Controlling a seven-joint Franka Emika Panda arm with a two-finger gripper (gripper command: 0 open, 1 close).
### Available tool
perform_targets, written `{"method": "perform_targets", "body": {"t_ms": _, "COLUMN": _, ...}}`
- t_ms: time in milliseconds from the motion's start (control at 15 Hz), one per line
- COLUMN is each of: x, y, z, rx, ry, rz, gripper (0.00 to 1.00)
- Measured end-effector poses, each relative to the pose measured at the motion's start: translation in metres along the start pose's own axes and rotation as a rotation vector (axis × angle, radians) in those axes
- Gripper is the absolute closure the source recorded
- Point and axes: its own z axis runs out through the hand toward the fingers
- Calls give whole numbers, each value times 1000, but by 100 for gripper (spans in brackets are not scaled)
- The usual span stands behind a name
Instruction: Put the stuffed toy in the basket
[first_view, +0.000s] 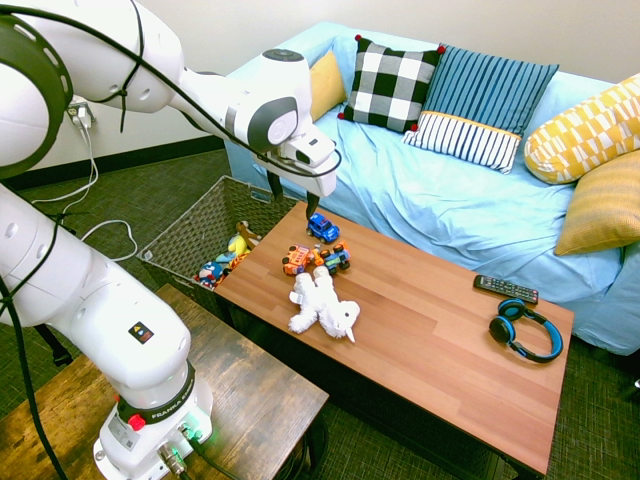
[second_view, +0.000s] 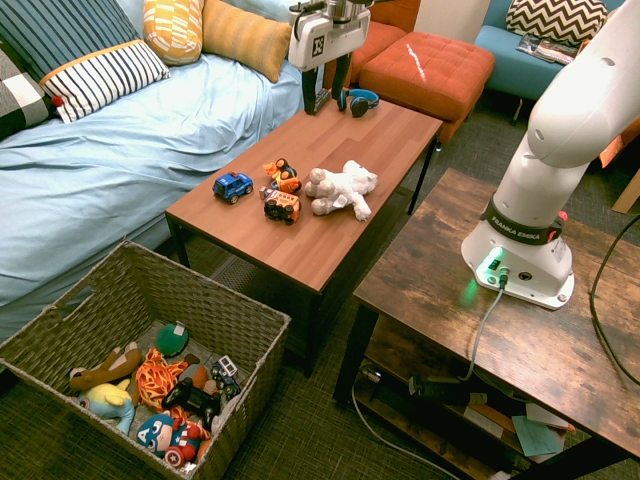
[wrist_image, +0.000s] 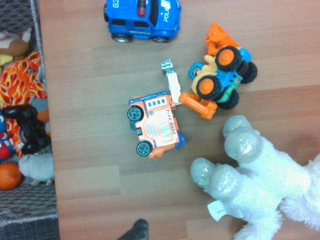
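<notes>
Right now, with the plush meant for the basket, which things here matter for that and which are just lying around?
For the job:
- plush
- basket
- gripper, jaws open above the table

Lying about:
- blue car
- orange truck
- digger
- headphones
- remote
- toys already in the basket

I'm seeing my glossy white arm (first_view: 90, 290), grey joint rings, black lettered base band, green base light glowing, dark-fingered claw (second_view: 329, 82)
</notes>
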Motion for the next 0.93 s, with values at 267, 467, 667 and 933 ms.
{"method": "perform_targets", "body": {"t_ms": 267, "x": 6, "y": 7, "z": 2, "rx": -20, "ry": -7, "rz": 50, "gripper": 0}}
{"method": "perform_targets", "body": {"t_ms": 467, "x": 32, "y": 26, "z": -5, "rx": -13, "ry": 7, "rz": 199, "gripper": 0}}
{"method": "perform_targets", "body": {"t_ms": 667, "x": 67, "y": 36, "z": -2, "rx": -9, "ry": 18, "rz": 393, "gripper": 0}}
{"method": "perform_targets", "body": {"t_ms": 933, "x": 106, "y": 21, "z": 55, "rx": -65, "ry": -40, "rz": 570, "gripper": 0}}
